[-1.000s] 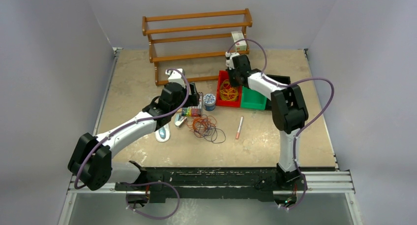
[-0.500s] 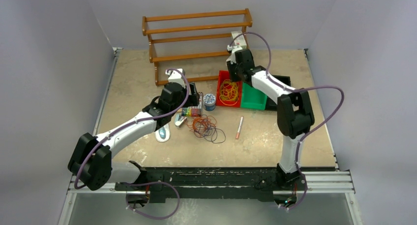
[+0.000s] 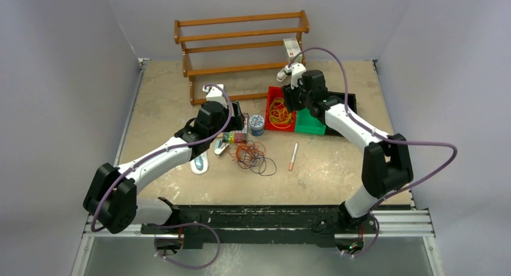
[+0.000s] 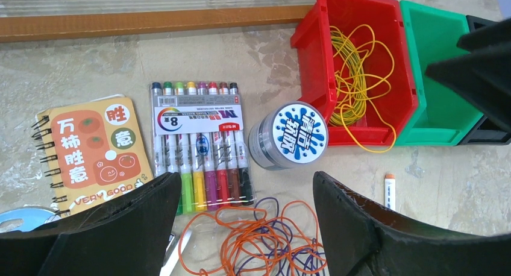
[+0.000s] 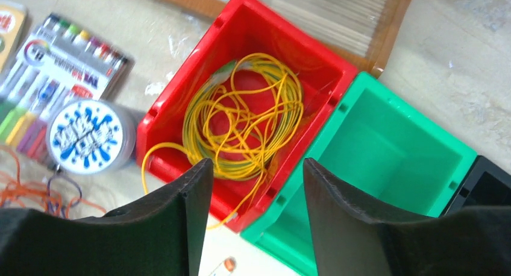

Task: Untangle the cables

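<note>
Inside the red plastic bin point(image 5: 304, 56), the yellow wire loops point(image 5: 247, 116) of the cables lay coiled in a loose bundle, with one strand trailing over the bin's near wall onto the beige table point(image 3: 169, 95). The orange-red and dark purple wire loops point(image 3: 253, 155) lay on the table in one mixed tangle, apart from the bin. They sat just in front of a clear pack of coloured marker pens point(image 4: 199, 149) and near a round tin with a blue-and-white lid point(image 4: 288, 137).

The right gripper point(image 5: 258, 164) hung over the right side of the red bin, pointing down, its jaws parted and empty; the yellow bundle showed below the gap. The right arm rose from its base, bent at an elbow set out to the right, and ran its forearm back leftward to the bin.

The left gripper point(image 4: 246, 185) hovered over the marker pack and the far side of the tangle, jaws spread wide, grasping nothing. The left arm stretched diagonally forward and rightward, wrist tilted down.

A green plastic bin point(image 5: 385, 137) touched the red bin's right side. An orange spiral notebook point(image 4: 90, 149) lay left of the marker pack.
</note>
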Motion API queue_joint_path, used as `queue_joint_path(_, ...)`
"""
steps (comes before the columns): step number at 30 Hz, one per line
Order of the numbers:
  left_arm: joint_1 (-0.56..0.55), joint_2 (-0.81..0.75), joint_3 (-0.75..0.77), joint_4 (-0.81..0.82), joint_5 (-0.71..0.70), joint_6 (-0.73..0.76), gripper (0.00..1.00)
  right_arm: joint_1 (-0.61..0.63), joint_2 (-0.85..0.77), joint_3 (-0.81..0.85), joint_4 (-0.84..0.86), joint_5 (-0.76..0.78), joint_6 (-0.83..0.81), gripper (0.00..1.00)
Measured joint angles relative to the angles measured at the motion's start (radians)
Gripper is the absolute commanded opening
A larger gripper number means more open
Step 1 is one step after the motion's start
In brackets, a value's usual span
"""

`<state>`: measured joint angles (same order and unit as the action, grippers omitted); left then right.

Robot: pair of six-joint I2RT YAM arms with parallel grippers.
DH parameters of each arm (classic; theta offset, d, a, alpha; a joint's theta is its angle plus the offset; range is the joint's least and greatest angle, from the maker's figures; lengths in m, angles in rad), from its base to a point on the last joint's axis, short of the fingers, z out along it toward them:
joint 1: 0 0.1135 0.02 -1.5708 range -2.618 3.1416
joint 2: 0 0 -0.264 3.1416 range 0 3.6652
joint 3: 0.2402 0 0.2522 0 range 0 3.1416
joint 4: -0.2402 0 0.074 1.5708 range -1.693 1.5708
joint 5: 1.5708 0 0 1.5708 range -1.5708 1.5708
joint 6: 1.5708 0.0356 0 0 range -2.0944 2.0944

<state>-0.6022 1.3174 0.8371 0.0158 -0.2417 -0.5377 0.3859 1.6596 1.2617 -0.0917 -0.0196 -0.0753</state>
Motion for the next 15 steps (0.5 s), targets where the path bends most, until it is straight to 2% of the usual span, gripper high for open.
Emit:
queue_joint_path(9, 0.0, -0.002, 0.0, -0.023, 0.002, 0.0, 0.8, 0.01, -0.141, -0.187, 0.104, -0.159, -0.133, 0.58)
queue_joint_path(15, 0.0, -0.005, 0.0, -0.032, 0.003, 0.0, 0.8, 0.102, -0.251, -0.349, 0.159, -0.237, -0.314, 0.57)
